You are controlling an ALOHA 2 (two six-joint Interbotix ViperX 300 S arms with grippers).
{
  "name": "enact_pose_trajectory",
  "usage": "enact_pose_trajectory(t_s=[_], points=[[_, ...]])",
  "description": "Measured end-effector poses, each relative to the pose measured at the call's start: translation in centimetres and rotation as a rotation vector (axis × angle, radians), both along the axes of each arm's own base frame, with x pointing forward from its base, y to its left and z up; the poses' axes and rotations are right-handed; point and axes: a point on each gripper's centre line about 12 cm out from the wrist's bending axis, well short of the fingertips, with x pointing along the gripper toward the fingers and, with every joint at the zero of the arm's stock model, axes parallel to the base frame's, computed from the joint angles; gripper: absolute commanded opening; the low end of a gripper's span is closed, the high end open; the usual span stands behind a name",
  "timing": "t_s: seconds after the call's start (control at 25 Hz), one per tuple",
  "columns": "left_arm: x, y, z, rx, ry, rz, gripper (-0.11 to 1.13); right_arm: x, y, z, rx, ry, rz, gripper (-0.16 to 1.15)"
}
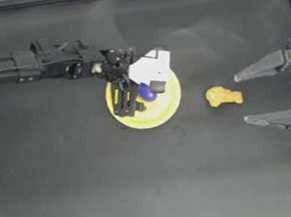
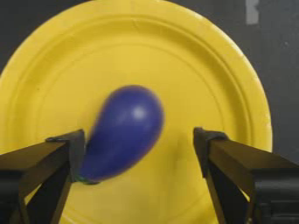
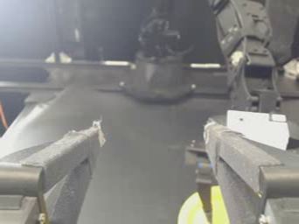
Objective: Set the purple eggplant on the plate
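The purple eggplant (image 2: 123,131) lies on the yellow plate (image 2: 192,57), between the spread jaws of my left gripper (image 2: 137,148); it rests against one jaw and is apart from the other. From above, the eggplant (image 1: 146,92) shows as a small blue-purple spot on the plate (image 1: 156,118), with the left gripper (image 1: 141,95) open right over it. My right gripper (image 1: 262,95) waits open at the table's right side, nothing between its jaws. In the right wrist view only a sliver of the plate (image 3: 189,210) shows.
An orange lumpy piece (image 1: 223,96) lies on the table to the right of the plate, between it and the right gripper. The left arm (image 1: 47,63) stretches in from the left above the plate. A dark frame borders the table.
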Motion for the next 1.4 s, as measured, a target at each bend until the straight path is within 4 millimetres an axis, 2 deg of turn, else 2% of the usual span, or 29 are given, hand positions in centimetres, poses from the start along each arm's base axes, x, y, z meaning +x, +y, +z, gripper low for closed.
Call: enact_pose_trajectory(t_s=[0.08, 0.28, 0.48, 0.8, 1.16, 1.4], points=[[-0.1, 0.1, 0.5, 0.003, -0.006, 0.001, 1.00, 0.0, 0.0, 0.0, -0.001, 0.000, -0.001, 0.99], [-0.6, 0.6, 4.8, 0.051, -0.087, 0.005, 0.99, 0.0, 0.0, 0.0, -0.002, 0.000, 0.000, 0.99], [-1.5, 0.7, 7.8, 0.084, -0.143, 0.009, 0.99, 0.0, 0.0, 0.0, 0.000, 0.000, -0.002, 0.99], [-5.5, -0.7, 12.3, 0.136, -0.276, 0.031, 0.99, 0.0, 0.0, 0.0, -0.003, 0.000, -0.001, 0.99], [-10.3, -3.8, 14.8, 0.111, -0.462, 0.096, 0.89, 0.0, 0.0, -0.1, 0.000, 0.003, -0.002, 0.99], [-12.8, -6.1, 15.3, 0.079, -0.570, 0.120, 0.89, 0.0, -0.1, -0.1, 0.000, 0.002, -0.003, 0.99]])
